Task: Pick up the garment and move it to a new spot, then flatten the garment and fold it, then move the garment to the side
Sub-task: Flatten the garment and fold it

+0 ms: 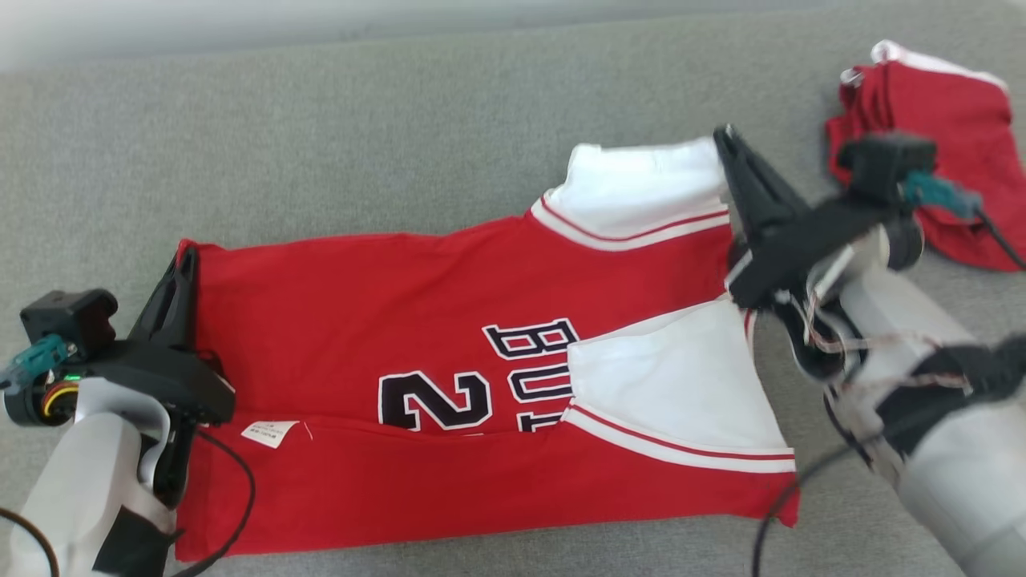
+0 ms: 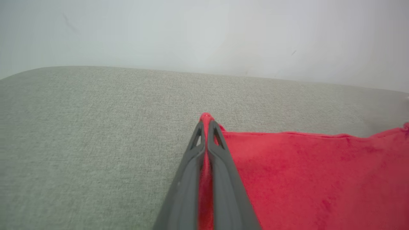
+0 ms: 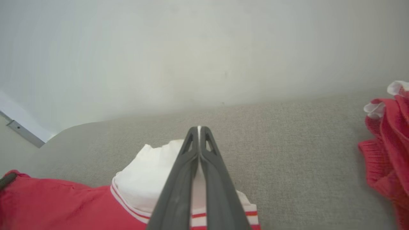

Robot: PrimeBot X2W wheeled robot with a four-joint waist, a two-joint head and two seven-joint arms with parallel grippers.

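You see the red jersey (image 1: 385, 320) lying spread out on the grey cloth surface (image 1: 401, 144), with its length running from your left to your right; its hem end is at the left and its neck end at the right. The black print on the chest is turned sideways; a figure 2 and the letters BU can be read, and the rest is covered. The near long edge seems to be folded up over the lower part of the print, but the fold line is not sharp in the head view, so I say it with care. A small white label (image 1: 270, 433) shows on the red cloth near the left end.

The left gripper (image 1: 184, 264) is at the far left corner of the jersey; in the left wrist view its fingers are pressed together with a thin strip of red cloth between them, so it is clamped on the hem corner. The right gripper (image 1: 725, 138) is at the far right corner; its fingers are closed on the white shoulder piece (image 1: 641, 188), and white cloth shows between the tips in the right wrist view.

A second red garment (image 1: 938, 112) lies crumpled at the far right, well apart from the jersey; a pale wall (image 2: 204, 32) stands behind the surface.
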